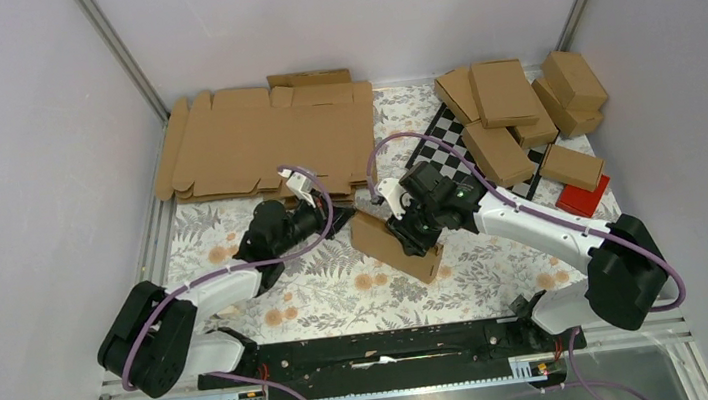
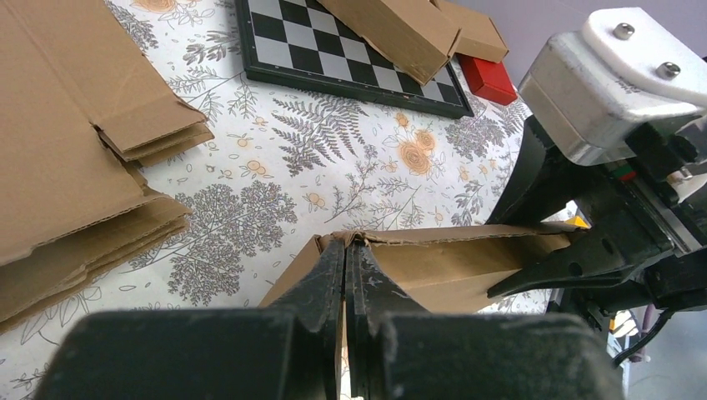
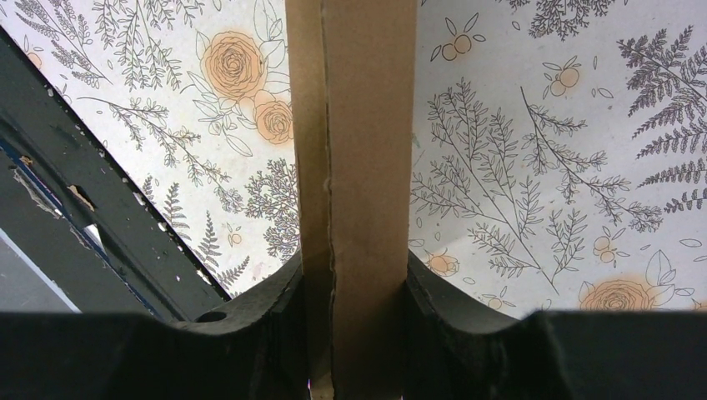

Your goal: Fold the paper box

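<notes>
Paper box (image 1: 398, 247), plain brown cardboard, seemingly mid-fold: clamped across in right tool (image 3: 354, 317), its end pinched by closed left tool (image 2: 346, 275); next, likely tucking that end inward.

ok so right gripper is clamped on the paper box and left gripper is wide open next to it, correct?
Not quite. The right gripper is clamped on the paper box, but the left gripper isn't wide open. The left wrist view shows its fingers closed together, with the tips at the box's edge.

left claw (image 2: 348, 247) pinching paper box (image 2: 454, 265) edge
</notes>
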`<control>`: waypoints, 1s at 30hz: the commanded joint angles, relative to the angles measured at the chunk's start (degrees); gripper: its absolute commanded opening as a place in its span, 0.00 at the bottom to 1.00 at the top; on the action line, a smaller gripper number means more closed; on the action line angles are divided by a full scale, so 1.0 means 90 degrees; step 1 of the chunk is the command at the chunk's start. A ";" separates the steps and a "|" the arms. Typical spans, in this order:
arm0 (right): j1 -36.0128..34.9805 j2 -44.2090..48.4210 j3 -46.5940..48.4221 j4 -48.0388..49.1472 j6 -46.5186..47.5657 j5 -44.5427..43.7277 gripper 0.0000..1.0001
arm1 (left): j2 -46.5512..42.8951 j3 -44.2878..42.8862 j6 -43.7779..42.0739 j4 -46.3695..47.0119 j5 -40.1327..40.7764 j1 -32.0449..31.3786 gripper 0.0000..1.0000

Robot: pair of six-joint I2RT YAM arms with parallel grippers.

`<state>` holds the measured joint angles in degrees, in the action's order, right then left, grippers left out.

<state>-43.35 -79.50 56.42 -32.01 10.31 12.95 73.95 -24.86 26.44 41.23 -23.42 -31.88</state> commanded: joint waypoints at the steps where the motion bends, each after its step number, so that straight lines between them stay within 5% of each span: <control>1: -0.0015 -0.0041 0.0107 0.0330 -0.0094 -0.0316 0.31 | -0.0181 0.0219 -0.0374 0.0234 0.0016 -0.0091 0.00; 19: -0.0009 -0.0082 0.0117 0.0339 0.0006 -0.0314 0.31 | -0.0028 0.1103 -0.0166 0.1559 0.0537 -0.0508 0.00; 30: -0.0012 -0.0047 0.0020 0.0324 0.0041 -0.0257 0.31 | -0.1383 0.0282 0.0062 -0.0783 0.0227 -0.0306 0.42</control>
<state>-43.88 -79.57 56.40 -31.29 11.20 12.75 66.43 -19.81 25.87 40.88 -18.41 -35.14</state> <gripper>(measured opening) 0.413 0.393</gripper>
